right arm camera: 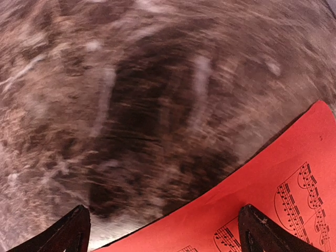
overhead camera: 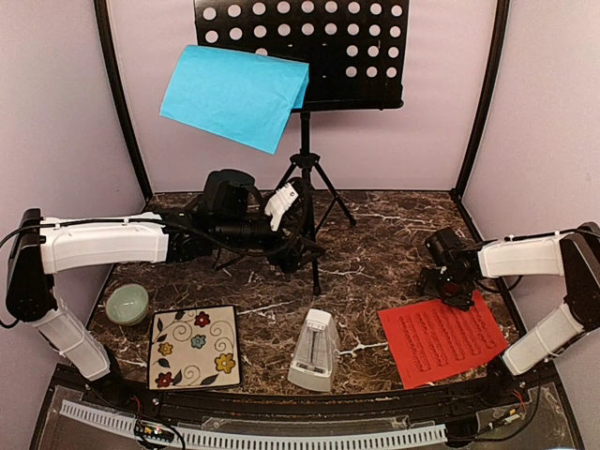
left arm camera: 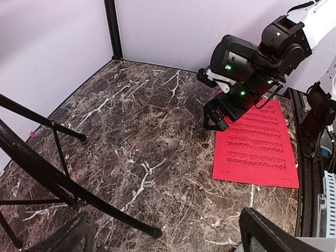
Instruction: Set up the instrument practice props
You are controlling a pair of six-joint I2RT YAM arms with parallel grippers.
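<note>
**First:** Blue paper is seen up at twelve o'clock. Is that part counted as done?

**Second:** Roughly. The blue sheet (overhead camera: 234,94) is propped on the stand (overhead camera: 302,42), but it is tilted and overhangs the desk's nine o'clock edge. Some squaring may be needed.

**First:** What is left?

**Second:** The red sheet (overhead camera: 441,337) lies flat on the table (overhead camera: 394,234) at about four o'clock and is not yet lifted. The metronome (overhead camera: 314,352) stands upright at six o'clock, apart from the stand's feet. Whether it is meant to be moved cannot be told.

**First:** How are the grippers placed?

**Second:** The right gripper (right arm camera: 165,231) is held low over the red sheet's eleven o'clock edge. Its fingers are spread wide and nothing is caught between them. The left gripper (left arm camera: 170,233) is found beside the stand's pole, likewise parted and empty.

**First:** How far along is it judged to be?

**Second:** About halfway, with one sheet placed and one waiting. The bowl (overhead camera: 127,303) at eight o'clock and the tile (overhead camera: 194,345) at seven o'clock are taken as no part of it.
</note>
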